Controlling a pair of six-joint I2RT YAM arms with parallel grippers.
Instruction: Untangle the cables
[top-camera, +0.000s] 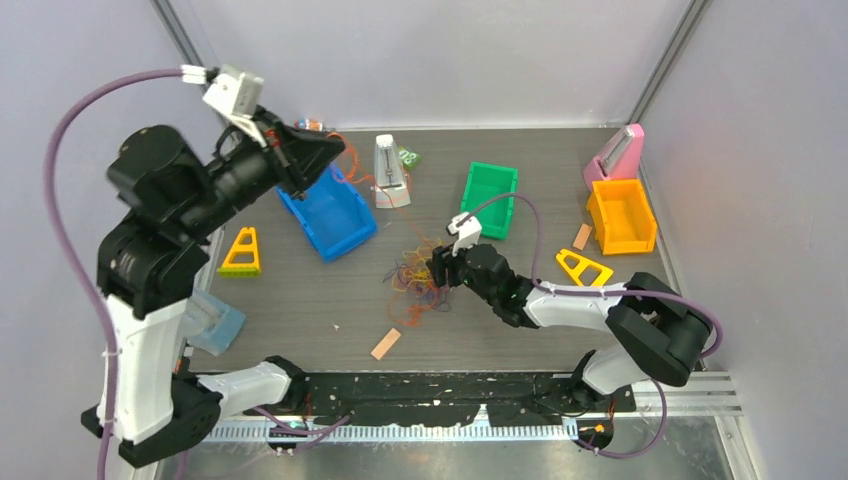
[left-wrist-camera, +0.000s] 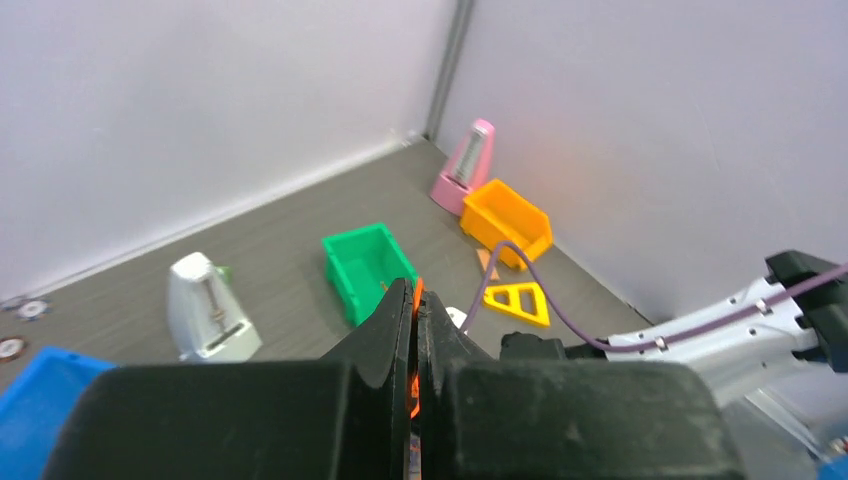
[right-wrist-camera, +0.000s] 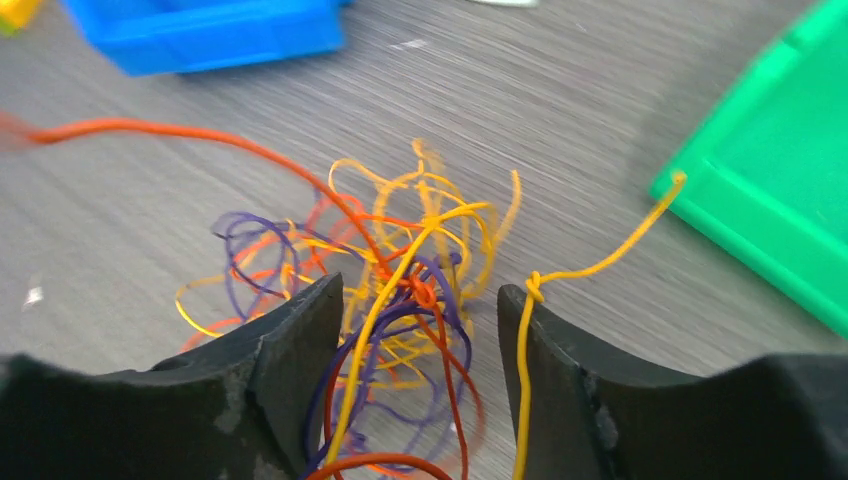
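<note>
Cables: a tangled heap of orange, yellow, red and purple strands. It lies on the bench at centre frame in the top view, between the blue bin at upper left and the green bin at upper right.

Right hand: fingers apart, set either side of the heap, with strands passing between them.

Left hand: raised at upper left above the blue bin, fingers pressed together on a single orange strand.
</note>
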